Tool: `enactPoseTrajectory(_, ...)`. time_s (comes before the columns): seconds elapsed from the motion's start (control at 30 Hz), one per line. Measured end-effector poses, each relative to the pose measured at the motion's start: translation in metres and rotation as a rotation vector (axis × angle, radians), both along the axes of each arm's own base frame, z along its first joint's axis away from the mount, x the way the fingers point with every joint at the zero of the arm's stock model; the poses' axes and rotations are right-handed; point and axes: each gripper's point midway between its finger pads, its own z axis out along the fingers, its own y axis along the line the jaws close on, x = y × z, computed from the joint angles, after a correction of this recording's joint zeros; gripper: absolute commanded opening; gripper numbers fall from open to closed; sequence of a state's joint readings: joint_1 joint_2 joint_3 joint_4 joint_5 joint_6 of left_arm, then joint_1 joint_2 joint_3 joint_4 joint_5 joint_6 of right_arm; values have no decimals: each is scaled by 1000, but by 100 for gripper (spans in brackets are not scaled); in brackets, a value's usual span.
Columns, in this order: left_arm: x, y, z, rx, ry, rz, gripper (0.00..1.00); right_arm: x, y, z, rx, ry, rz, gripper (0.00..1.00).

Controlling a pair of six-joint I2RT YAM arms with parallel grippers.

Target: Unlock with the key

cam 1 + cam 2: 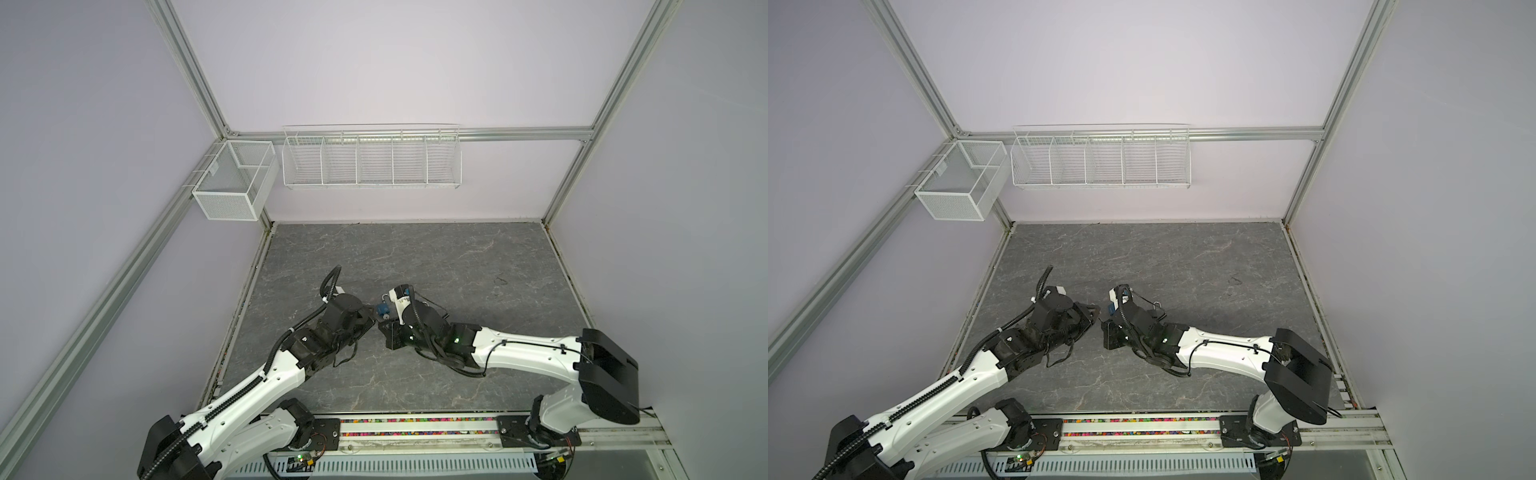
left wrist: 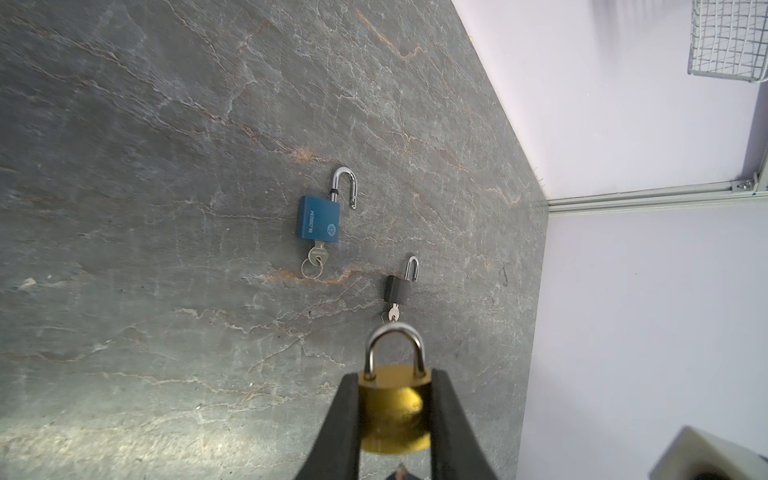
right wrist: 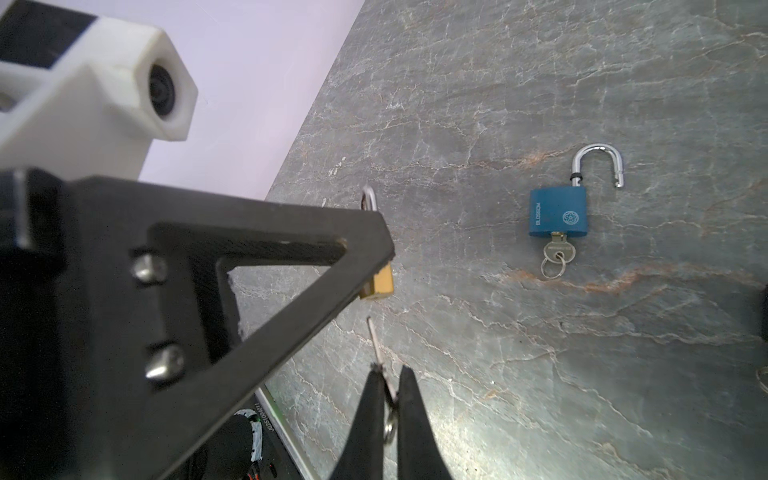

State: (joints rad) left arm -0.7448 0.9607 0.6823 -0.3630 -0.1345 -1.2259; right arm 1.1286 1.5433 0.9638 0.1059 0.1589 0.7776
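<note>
Above the grey marbled desk (image 2: 166, 208), the left claw (image 2: 394, 384) clamps the round-bodied brass padlock (image 2: 392, 415); the right claw (image 3: 390, 376), pinched on the slim silver key (image 3: 375, 338), holds it just short of the lock's underside; insertion looks next, demanding exact alignment.

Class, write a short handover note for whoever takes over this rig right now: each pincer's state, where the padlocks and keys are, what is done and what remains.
The left pincer is shut on the brass padlock, whose shackle is closed.
The right pincer is shut on the key; the blade points at the brass padlock but is not yet in it.
On the table: the blue padlock, shackle open, with a key in it; the black padlock nearby, also with a key in it.
Done: lock and key are grasped and roughly lined up.
Left: insert the key, turn it, free the shackle.
</note>
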Motion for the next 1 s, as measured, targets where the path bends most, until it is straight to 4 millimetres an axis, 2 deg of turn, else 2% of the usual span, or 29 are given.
enactPoseTrajectory(0.63,4,0,9,-22,-36,13,0,9,5,4,-9,-12,-32,7)
enactPoseTrajectory(1.0,4,0,8,-26,-35,14,0,10,4,5,-10,-13,-44,7)
